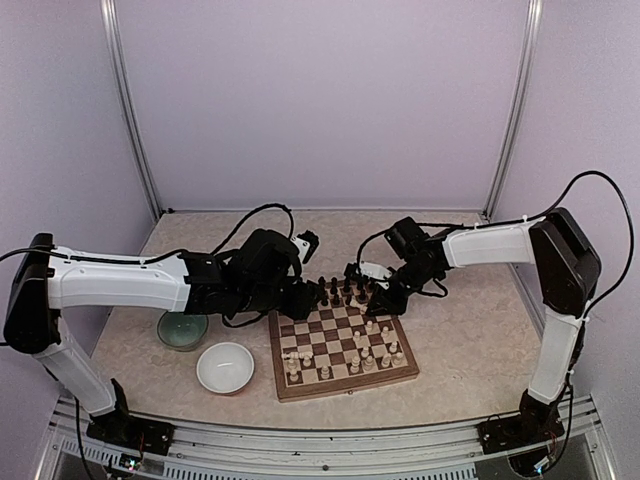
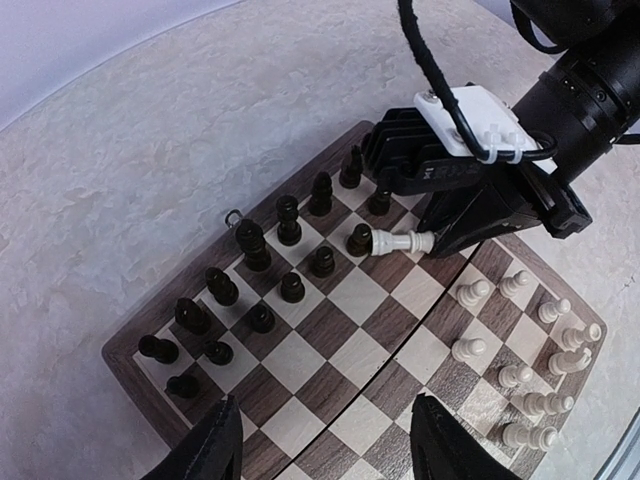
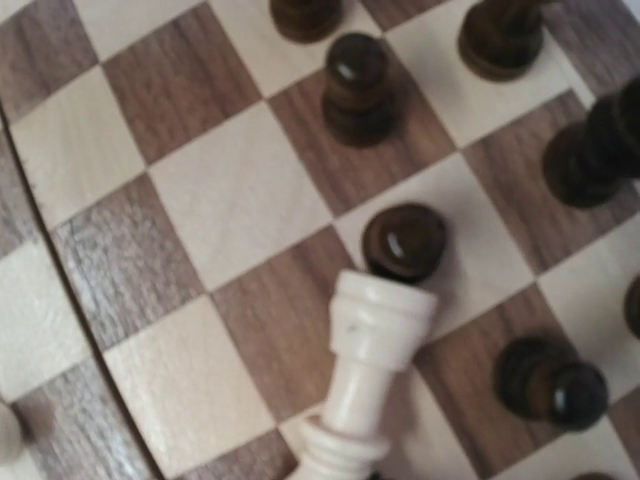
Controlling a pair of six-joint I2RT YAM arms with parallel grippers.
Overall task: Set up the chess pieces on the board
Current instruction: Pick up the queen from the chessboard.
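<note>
Although the dark side looks nearly finished, the cream side is far from ready. The board (image 1: 348,388) lies on the worktop toward the near edge, about midway between the left and right edges and turned slightly. Along its far side the dark chess pieces (image 2: 288,218) stand upright in two rows, one to a square, though I cannot count whether all of them are there. The cream chess pieces (image 2: 515,375) are on the near half of the board, but loose. They are scattered over several ranks instead of two rows, and at least one seems to lie on its side.

One cream piece (image 2: 395,242) is out of place: it lies almost flat at the dark front row, its base touching a dark pawn (image 3: 403,243). Its head points into the tips of the right gripper (image 2: 440,238). Whether the jaws pinch the head or only stand beside it, I cannot tell — the tips are dark and run together in the left wrist view, and out of frame in the right wrist view. The left gripper (image 2: 328,405) hovers above the board with jaws spread wide and nothing between them.

A green bowl (image 1: 182,332) and a white bowl (image 1: 225,367) sit toward the near-left corner of the worktop, beside the board.

In my judgement about half is done. What is left: bring the stray piece to its own side and arrange the cream pieces in two rows along the board's near side.
</note>
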